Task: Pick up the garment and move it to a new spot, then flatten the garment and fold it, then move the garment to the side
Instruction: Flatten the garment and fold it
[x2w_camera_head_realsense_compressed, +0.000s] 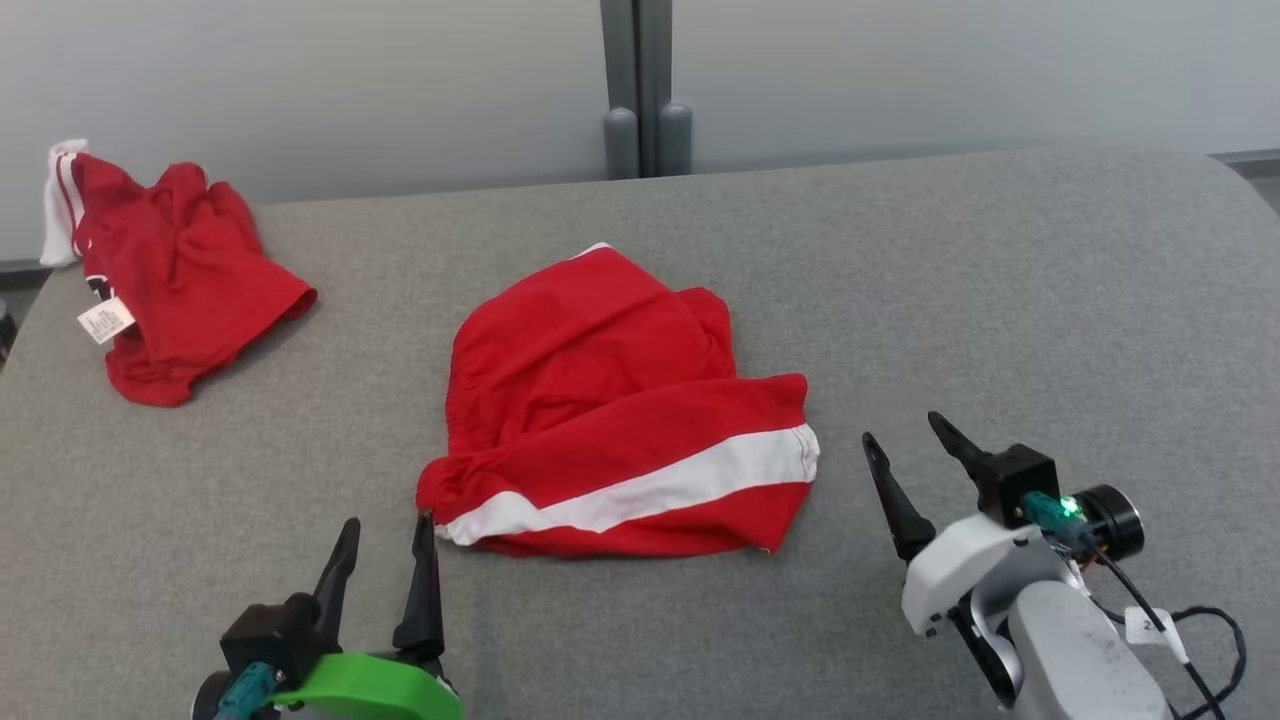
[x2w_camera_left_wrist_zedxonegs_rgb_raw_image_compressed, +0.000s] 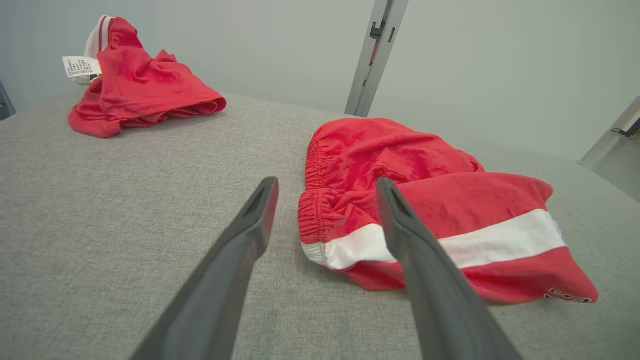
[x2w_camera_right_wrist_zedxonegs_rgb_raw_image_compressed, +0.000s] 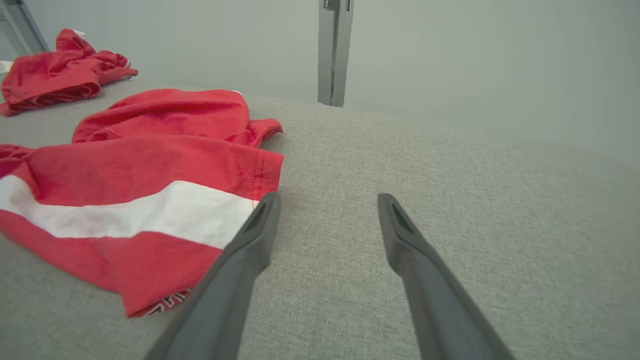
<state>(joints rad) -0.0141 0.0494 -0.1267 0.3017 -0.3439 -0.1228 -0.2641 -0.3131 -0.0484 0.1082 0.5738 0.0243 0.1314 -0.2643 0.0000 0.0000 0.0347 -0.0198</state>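
The shorts (x2w_camera_head_realsense_compressed: 610, 410) lay crumpled in the middle of the grey table (x2w_camera_head_realsense_compressed: 1000, 300), between the two grippers. The left gripper (x2w_camera_head_realsense_compressed: 389, 520) hovered with its jaws wide apart and empty, and the gathered waistband end of the shorts sat just ahead of them. The right gripper (x2w_camera_head_realsense_compressed: 901, 427) was likewise spread and held nothing. The striped hem lay just beside its left finger, with bare table ahead between the jaws.

The pick-up looked not yet begun. To do it well, the right jaws would likely need to shift left until the hem lay between them. Each pair should then come down low and pinch cloth only, not the table cover, and both should lift evenly. The other red garment (x2w_camera_head_realsense_compressed: 170, 280), well beyond the left jaws, was best left alone.
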